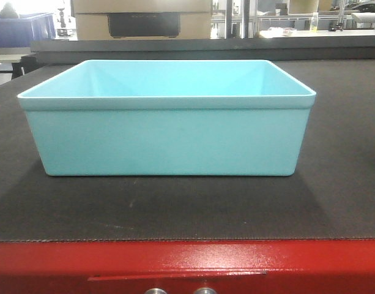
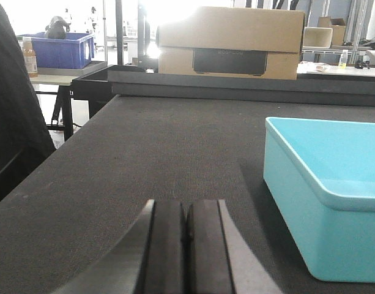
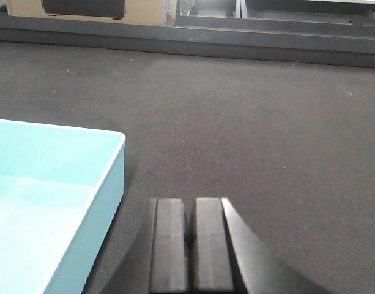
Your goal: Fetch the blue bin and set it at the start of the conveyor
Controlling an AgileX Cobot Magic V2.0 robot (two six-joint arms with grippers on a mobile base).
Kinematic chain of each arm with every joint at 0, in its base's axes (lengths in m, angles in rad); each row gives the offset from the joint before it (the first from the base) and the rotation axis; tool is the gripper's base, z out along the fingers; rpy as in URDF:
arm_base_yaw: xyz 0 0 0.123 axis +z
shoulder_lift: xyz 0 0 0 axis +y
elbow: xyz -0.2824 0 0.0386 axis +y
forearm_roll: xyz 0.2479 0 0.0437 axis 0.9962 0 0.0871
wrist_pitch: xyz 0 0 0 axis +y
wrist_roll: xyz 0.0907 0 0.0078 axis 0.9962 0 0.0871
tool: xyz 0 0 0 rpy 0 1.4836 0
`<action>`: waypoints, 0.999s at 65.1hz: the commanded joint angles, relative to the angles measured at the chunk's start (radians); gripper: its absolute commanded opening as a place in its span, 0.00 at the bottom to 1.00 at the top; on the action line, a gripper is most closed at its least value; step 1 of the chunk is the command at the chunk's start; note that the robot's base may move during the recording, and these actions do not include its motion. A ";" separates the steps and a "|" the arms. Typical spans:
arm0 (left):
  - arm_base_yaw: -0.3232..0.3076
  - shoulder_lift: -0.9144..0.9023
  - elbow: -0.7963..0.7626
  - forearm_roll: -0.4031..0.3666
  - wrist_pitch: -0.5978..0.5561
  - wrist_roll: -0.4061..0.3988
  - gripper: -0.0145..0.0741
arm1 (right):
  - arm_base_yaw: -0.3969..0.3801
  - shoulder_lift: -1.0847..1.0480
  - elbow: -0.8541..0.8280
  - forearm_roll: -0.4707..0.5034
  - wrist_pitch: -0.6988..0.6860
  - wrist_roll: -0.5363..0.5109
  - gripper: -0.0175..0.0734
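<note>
Placement: the blue bin (image 1: pixel 166 125) sits upright on the conveyor start (image 1: pixel 334 202), a dark grey textured belt bordered at its near end by a red frame (image 1: pixel 187 263) with two silver bolts (image 1: pixel 179 291) visible at the lower edge of the front view. The bin rests flat on the belt, set back from the red frame, with bare belt showing on all visible sides. Its interior appears empty.

Left arm: in the left wrist view, the left gripper (image 2: pixel 186 239) is low over the belt with its two dark pads pressed together and nothing between them. The bin (image 2: pixel 325 190) lies to the right of this gripper and apart from it.

Right arm: in the right wrist view, the right gripper (image 3: pixel 188 242) is likewise clenched on nothing, its pads separated only by a narrow seam. The bin corner (image 3: pixel 59 202) lies to the left of this gripper, with no contact visible.

Background: a cardboard box (image 2: pixel 230 41) with a dark panel on its face stands beyond the far end of the belt. At far left, a dark blue crate (image 2: pixel 57 50) sits on a separate table.
</note>
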 commanded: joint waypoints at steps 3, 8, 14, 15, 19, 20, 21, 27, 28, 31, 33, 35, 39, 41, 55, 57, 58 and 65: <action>0.003 -0.005 -0.002 -0.006 -0.011 0.003 0.04 | -0.004 -0.005 0.004 -0.009 -0.022 -0.007 0.01; 0.003 -0.005 -0.002 -0.006 -0.011 0.003 0.04 | -0.004 -0.005 0.004 -0.009 -0.022 -0.007 0.01; 0.003 -0.005 -0.002 -0.006 -0.011 0.003 0.04 | -0.004 -0.005 0.004 -0.009 -0.025 -0.007 0.01; 0.003 -0.005 -0.002 -0.006 -0.011 0.003 0.04 | -0.004 -0.005 0.006 -0.009 -0.025 -0.007 0.01; 0.003 -0.005 -0.002 -0.006 -0.011 0.003 0.04 | -0.004 -0.011 0.006 0.006 -0.025 -0.007 0.01; 0.003 -0.005 -0.002 -0.006 -0.011 0.003 0.04 | -0.004 -0.017 0.006 0.006 -0.021 -0.007 0.01; 0.003 -0.005 -0.002 -0.006 -0.011 0.003 0.04 | -0.004 -0.022 0.008 0.006 -0.017 -0.007 0.01; 0.003 -0.005 -0.002 -0.006 -0.011 0.003 0.04 | -0.004 -0.089 0.032 0.006 0.002 -0.008 0.01; 0.003 -0.005 -0.002 -0.006 -0.011 0.003 0.04 | -0.004 -0.102 0.039 0.006 0.004 -0.011 0.01; 0.003 -0.005 -0.002 -0.006 -0.011 0.003 0.04 | -0.004 -0.150 0.069 0.006 0.006 -0.027 0.01; 0.003 -0.005 -0.002 -0.006 -0.011 0.003 0.04 | -0.007 -0.188 0.090 0.015 0.006 -0.039 0.01; 0.003 -0.005 -0.002 -0.006 -0.011 0.003 0.04 | -0.011 -0.219 0.120 0.031 0.006 -0.055 0.01; 0.003 -0.005 -0.002 -0.006 -0.011 0.003 0.04 | -0.032 -0.288 0.175 0.078 0.008 -0.096 0.01; 0.003 -0.005 -0.002 -0.006 -0.011 0.003 0.04 | -0.044 -0.319 0.200 0.090 0.010 -0.096 0.01; 0.003 -0.005 -0.002 -0.006 -0.011 0.003 0.04 | -0.107 -0.545 0.391 0.099 0.008 -0.096 0.01; 0.003 -0.005 -0.002 -0.006 -0.011 0.003 0.04 | -0.111 -0.568 0.409 0.099 0.008 -0.096 0.01; 0.003 -0.005 -0.002 -0.006 -0.011 0.003 0.04 | -0.111 -0.579 0.418 0.099 0.008 -0.096 0.01; 0.003 -0.005 -0.002 -0.006 -0.011 0.003 0.04 | -0.135 -0.660 0.481 0.104 0.008 -0.096 0.01</action>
